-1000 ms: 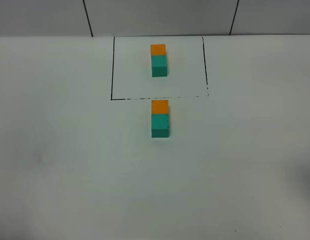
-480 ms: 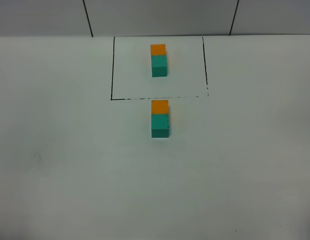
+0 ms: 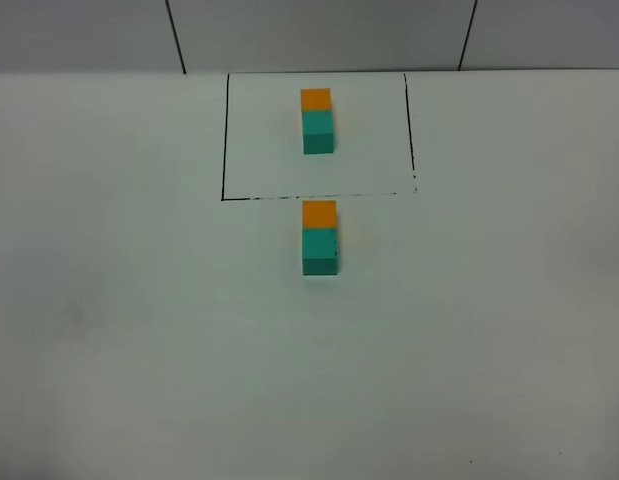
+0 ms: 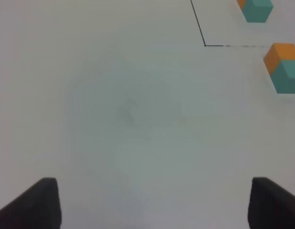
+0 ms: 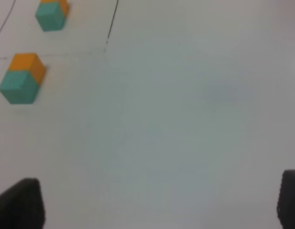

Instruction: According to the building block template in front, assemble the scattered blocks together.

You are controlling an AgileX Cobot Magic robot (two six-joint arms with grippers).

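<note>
Nothing on the white tabletop had shifted since a second earlier; only a faint grey shadow at the right edge of the high view had gone. Taking the thin black drawn rectangle as landmark, the building block template, a small matte orange cube joined to a teal-green cube as one two-colour bar, stood inside the frame, near its middle and towards the far side, orange end farthest from the robot. Just outside the rectangle's near line stood the scattered blocks: the loose matte orange cube lay close to that line without touching it, and the loose matte teal-green cube sat pressed against the orange one on the side away from the rectangle. Together they formed a bar lined up like the template.

Neither arm appeared in the high view. The left gripper hung over bare table well apart from the rectangle, its two dark fingertips spread wide with nothing between them. The right gripper was likewise away from the rectangle, its dark fingertips set far apart and empty.
</note>
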